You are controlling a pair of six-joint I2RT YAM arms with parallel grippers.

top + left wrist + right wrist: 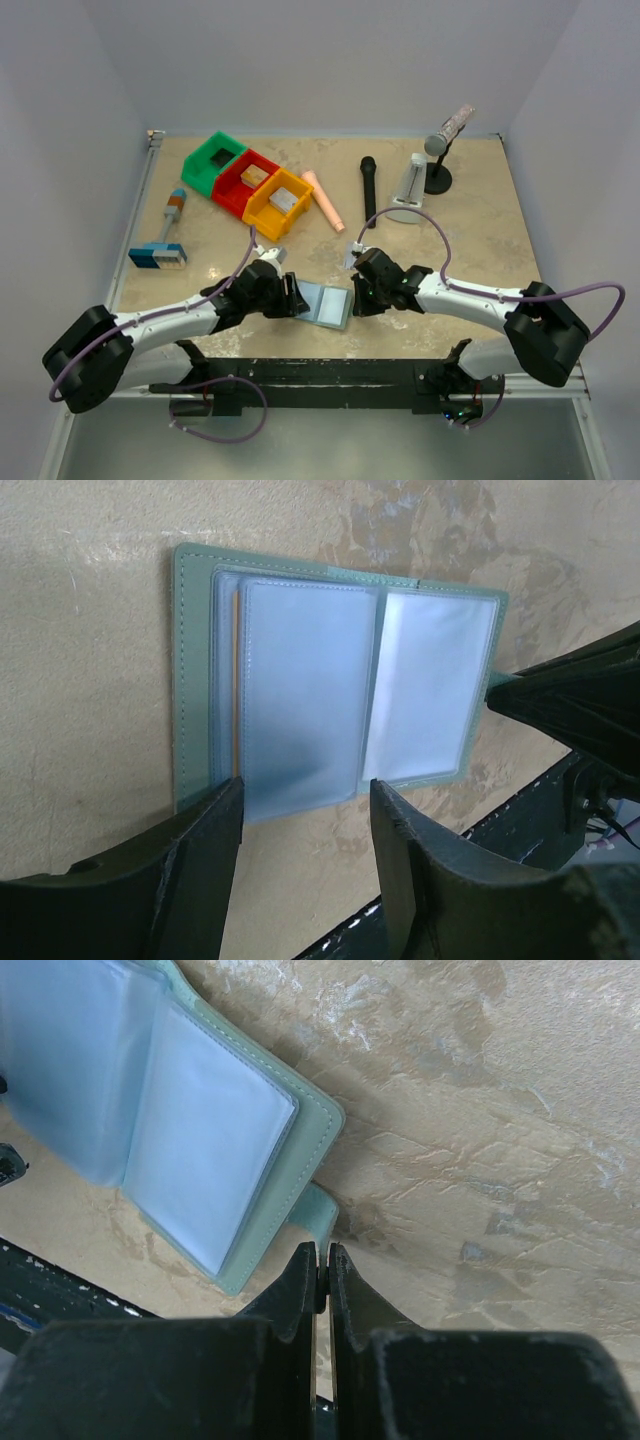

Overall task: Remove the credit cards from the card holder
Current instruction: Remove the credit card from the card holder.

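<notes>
card holder (326, 303) open on table (480, 240), left pincer (297, 296) released at its 9 o'clock, right pincer (356, 296) clenched at 3 o'clock

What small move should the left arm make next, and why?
Probably ease the open left jaws forward to pinch the clear panel of the card holder: they straddle its near edge, and the shut right jaws sit at its tab.

Only a thin tan edge of a card (236, 680) shows; the holder's (195, 680) frosted pockets blur the rest. In your right wrist view the holder runs off the top and left edges. Its tab (320, 1215) ends at the right gripper's (321, 1252) closed tips, and you cannot tell whether it is pinched. From above, a tan block shows in the red bin and a grey one in the orange bin.
</notes>
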